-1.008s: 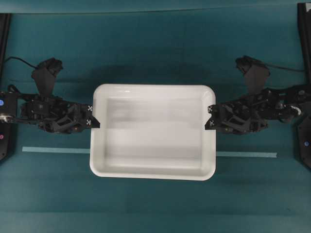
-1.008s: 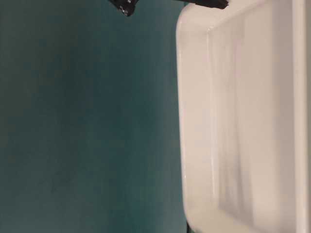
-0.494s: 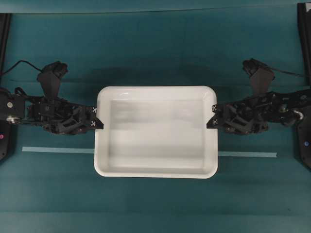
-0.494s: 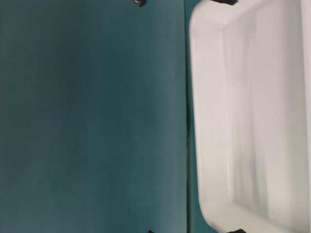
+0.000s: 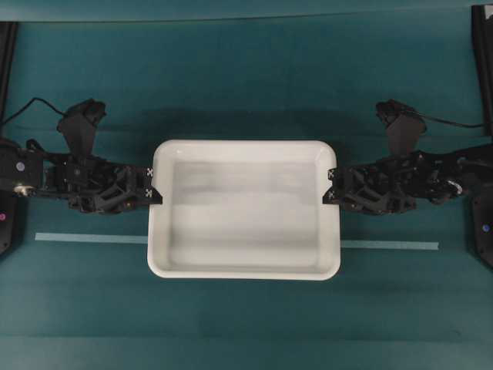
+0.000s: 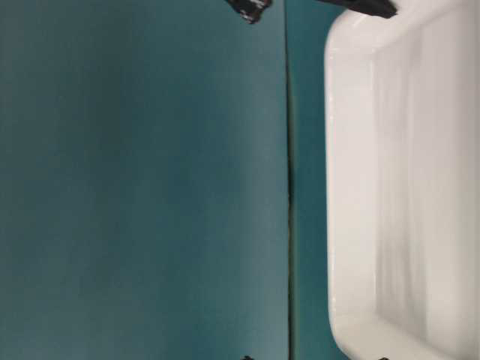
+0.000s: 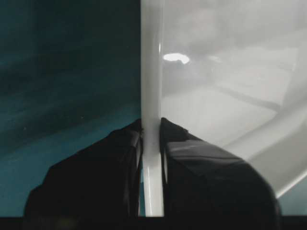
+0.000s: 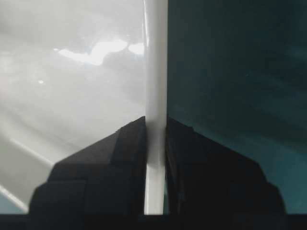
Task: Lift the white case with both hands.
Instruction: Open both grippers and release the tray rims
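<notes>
The white case [image 5: 243, 212] lies level in the middle of the teal table, empty and glossy inside. My left gripper [image 5: 152, 185] is shut on the rim of its left short side. My right gripper [image 5: 332, 186] is shut on the rim of its right short side. In the left wrist view the black fingers [image 7: 122, 163] pinch the thin white rim [image 7: 151, 72] from both sides of my left gripper [image 7: 151, 132]. The right wrist view shows the same on the rim [image 8: 156, 57] at my right gripper [image 8: 156, 127]. A dark shadow lies behind the case. In the table-level view the case [image 6: 405, 187] fills the right side.
A thin pale tape strip [image 5: 85, 237] runs across the table and passes under the case. Black frame posts [image 5: 481, 46] stand at the far left and right edges. A dark seam [image 6: 289, 187] crosses the table-level view.
With both grippers still shut on it, the case has shifted slightly. Its outline looks a little smaller from overhead, and it has moved right in the table-level view.
</notes>
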### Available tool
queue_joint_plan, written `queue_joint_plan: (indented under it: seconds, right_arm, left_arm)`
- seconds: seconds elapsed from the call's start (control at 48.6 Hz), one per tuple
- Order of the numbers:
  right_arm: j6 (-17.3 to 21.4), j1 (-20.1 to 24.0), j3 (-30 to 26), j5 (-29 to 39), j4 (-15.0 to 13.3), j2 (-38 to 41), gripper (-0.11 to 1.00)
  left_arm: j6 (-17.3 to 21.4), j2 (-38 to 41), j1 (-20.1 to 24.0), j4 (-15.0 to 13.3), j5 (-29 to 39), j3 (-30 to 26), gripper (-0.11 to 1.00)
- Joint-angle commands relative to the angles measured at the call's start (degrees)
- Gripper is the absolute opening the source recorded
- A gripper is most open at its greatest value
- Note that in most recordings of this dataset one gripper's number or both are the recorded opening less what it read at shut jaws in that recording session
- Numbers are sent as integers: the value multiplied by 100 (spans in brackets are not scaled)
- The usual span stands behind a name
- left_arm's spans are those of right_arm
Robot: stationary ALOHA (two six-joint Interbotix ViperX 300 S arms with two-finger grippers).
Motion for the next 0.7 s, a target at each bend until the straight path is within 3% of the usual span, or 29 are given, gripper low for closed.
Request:
queue_joint_plan:
  seconds: [0.0,0.679]
  right_arm:
    - [-35,-26,334,62,0,404,10]
    - [-18,-114,334,246,0,79,9]
  left_arm:
    - [-9,378,79,9,158,255,7]
    - [35,396,70,9,-53,149,6]
